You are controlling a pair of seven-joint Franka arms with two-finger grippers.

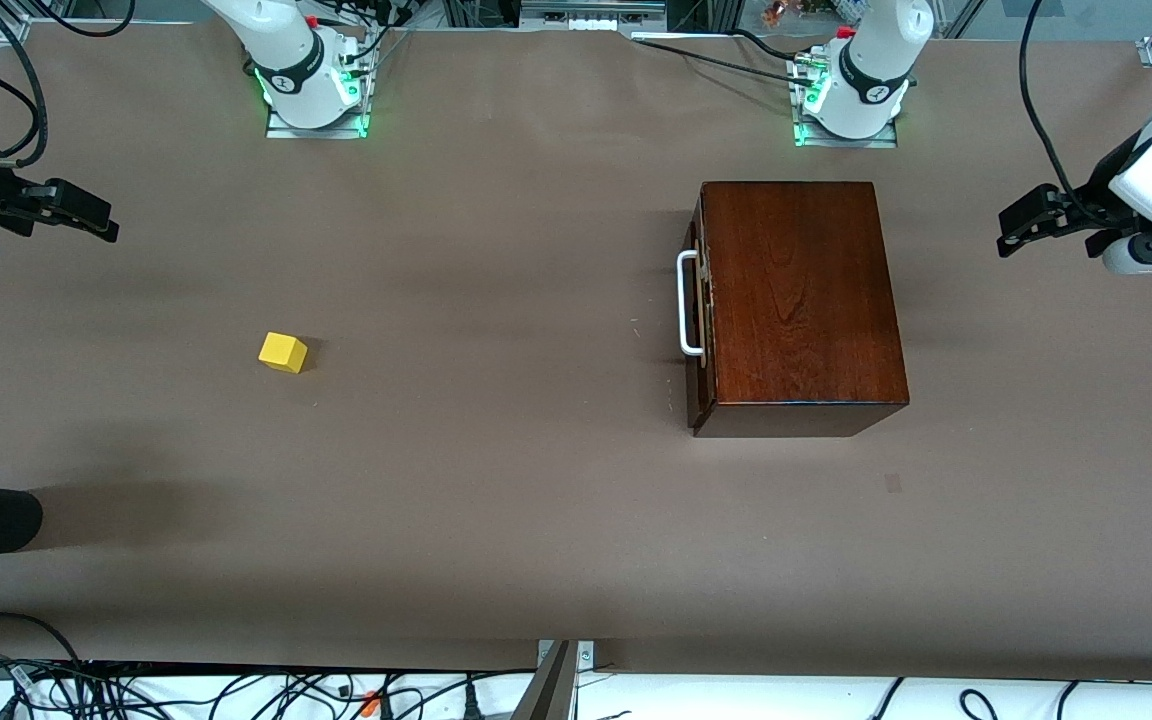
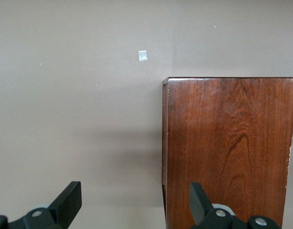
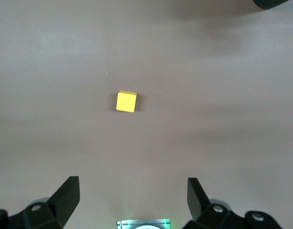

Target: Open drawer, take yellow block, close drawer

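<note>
yellow block (image 1: 282, 352): small bright cube, on table | drawer (image 1: 701, 300): seemingly shut

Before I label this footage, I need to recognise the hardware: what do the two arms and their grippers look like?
Both arms are glossy white with black joint bands, on metal base plates lit green; black cables trail from them. The left gripper and right gripper are matte black, each with two wedge-shaped fingers fixed by silver screws. No sleeves show.

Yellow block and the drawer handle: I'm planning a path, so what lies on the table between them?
Nothing: in the front view the brown table is bare between the yellow block and the drawer's white handle.
</note>
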